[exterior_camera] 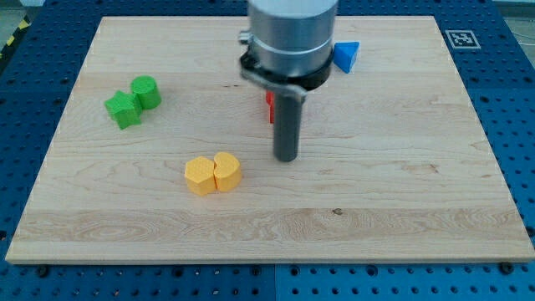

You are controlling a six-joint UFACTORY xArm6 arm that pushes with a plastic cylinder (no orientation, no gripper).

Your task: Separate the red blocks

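Only a sliver of a red block (pixel 270 107) shows at the left edge of my rod, near the middle top of the wooden board (pixel 401 192); its shape is hidden, and whether a second red block sits behind the rod cannot be told. My tip (pixel 287 156) rests on the board just below and slightly right of that red sliver. The arm's grey body (pixel 291 38) covers the area above it.
Two green blocks (pixel 134 100) touch each other at the view's left. Two yellow blocks (pixel 212 174) touch each other left of and below my tip. A blue block (pixel 347 56) lies at the top, right of the arm's body.
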